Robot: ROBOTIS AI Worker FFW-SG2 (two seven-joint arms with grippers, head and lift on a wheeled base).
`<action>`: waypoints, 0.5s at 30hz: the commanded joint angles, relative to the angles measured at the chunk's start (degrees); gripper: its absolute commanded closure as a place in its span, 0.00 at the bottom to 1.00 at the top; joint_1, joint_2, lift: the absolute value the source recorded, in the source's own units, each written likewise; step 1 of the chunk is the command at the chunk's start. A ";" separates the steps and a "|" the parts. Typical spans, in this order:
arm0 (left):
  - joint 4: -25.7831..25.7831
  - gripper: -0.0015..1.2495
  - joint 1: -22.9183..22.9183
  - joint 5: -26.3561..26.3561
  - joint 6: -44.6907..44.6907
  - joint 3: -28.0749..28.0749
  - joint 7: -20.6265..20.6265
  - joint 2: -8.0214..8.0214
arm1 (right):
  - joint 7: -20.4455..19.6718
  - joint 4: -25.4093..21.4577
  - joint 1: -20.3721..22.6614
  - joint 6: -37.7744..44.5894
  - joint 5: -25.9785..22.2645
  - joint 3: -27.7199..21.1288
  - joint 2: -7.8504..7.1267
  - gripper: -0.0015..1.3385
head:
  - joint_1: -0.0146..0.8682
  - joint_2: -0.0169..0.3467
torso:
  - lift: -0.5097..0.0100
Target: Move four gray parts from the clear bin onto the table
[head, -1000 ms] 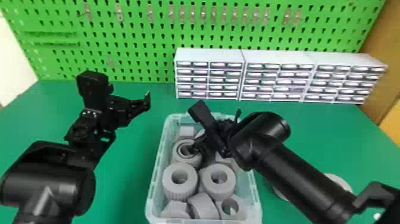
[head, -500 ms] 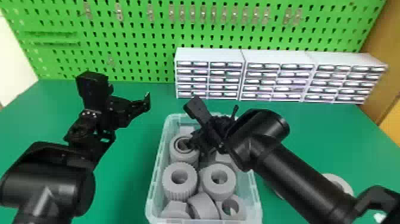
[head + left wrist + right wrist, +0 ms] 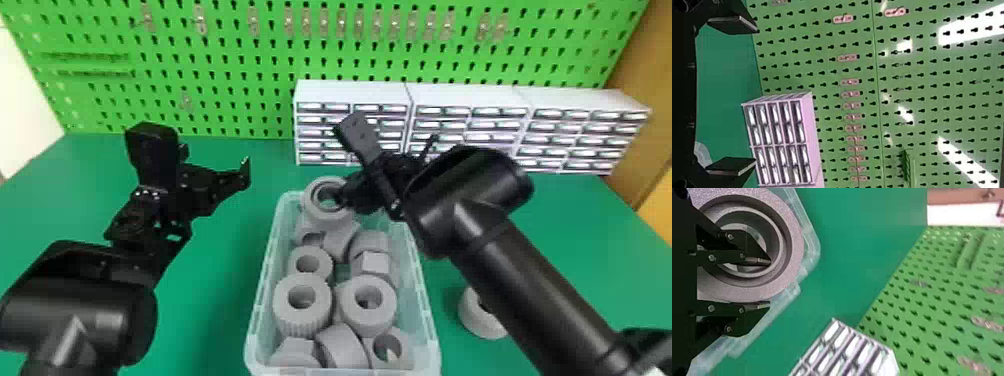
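Note:
Over the far end of the clear bin point(image 3: 425, 320), my right gripper point(image 3: 345, 197) is shut on the wall of a gray ring point(image 3: 320, 212). In the right wrist view the right gripper point(image 3: 768, 284) has one finger inside the opening of the gray ring point(image 3: 793, 246) and the other against its outer side. Several gray parts point(image 3: 302, 310) lie in the bin below. My left gripper point(image 3: 245, 175) is parked above the table, left of the bin; in the left wrist view the left gripper point(image 3: 754, 98) stands open, nothing between its fingers.
Another gray part point(image 3: 477, 317) lies on the green table point(image 3: 215, 300) right of the bin, partly behind the right forearm. White drawer cabinets point(image 3: 350, 92) stand at the back before the green pegboard point(image 3: 240, 60).
My right gripper has risen from inside the bin, bringing the gray ring up with it and uncovering parts beneath. The left arm has stayed where it was.

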 commanded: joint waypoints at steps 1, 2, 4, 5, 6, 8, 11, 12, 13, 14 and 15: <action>-0.09 0.09 0.11 0.00 -0.04 0.32 -0.19 0.00 | 0.05 -5.78 1.97 3.64 3.18 -4.56 -0.80 0.87 | 0.78 0.14 | 0.89; -0.09 0.09 0.11 0.00 0.05 0.32 -0.19 0.00 | -0.04 -6.66 2.32 4.26 3.71 -5.35 -0.97 0.87 | 0.78 0.14 | 0.89; -0.09 0.09 0.11 0.00 0.05 0.32 -0.19 0.00 | 0.05 -7.98 3.20 5.58 4.59 -7.37 -1.41 0.87 | 0.78 0.14 | 0.89; -0.09 0.09 0.11 0.00 -0.04 0.32 -0.19 0.00 | -0.04 -8.50 3.64 6.02 4.94 -8.25 -1.59 0.87 | 0.78 0.14 | 0.89; -0.09 0.09 0.11 0.00 0.05 0.32 -0.19 0.00 | 0.05 -9.12 4.25 6.63 5.38 -9.57 -1.77 0.87 | 0.78 0.14 | 0.89; -0.09 0.09 0.11 0.00 -0.04 0.32 -0.19 0.00 | 0.05 -10.00 5.13 7.51 6.35 -11.50 -1.94 0.87 | 0.78 0.14 | 0.89; -0.09 0.09 0.11 0.00 0.05 0.32 -0.28 0.00 | -0.04 -11.23 6.80 8.92 7.75 -14.84 -2.20 0.87 | 0.78 0.14 | 0.89; -0.09 0.09 0.11 0.00 0.05 0.32 -0.36 0.00 | -0.04 -11.76 7.50 9.36 8.28 -16.16 -2.20 0.87 | 0.78 0.14 | 0.89; -0.09 0.09 0.11 0.09 0.05 0.41 -0.45 0.00 | 0.05 -12.11 7.94 9.71 8.63 -17.12 -2.29 0.87 | 0.78 0.14 | 0.89; -0.09 0.09 0.11 0.00 -0.04 0.49 -0.54 0.00 | 0.05 -12.28 8.47 9.97 9.07 -18.00 -2.38 0.87 | 0.78 0.14 | 0.89; -0.09 0.09 0.11 0.09 0.05 0.49 -0.63 0.00 | 0.05 -12.72 9.09 10.59 9.69 -19.50 -2.38 0.87 | 0.78 0.14 | 0.89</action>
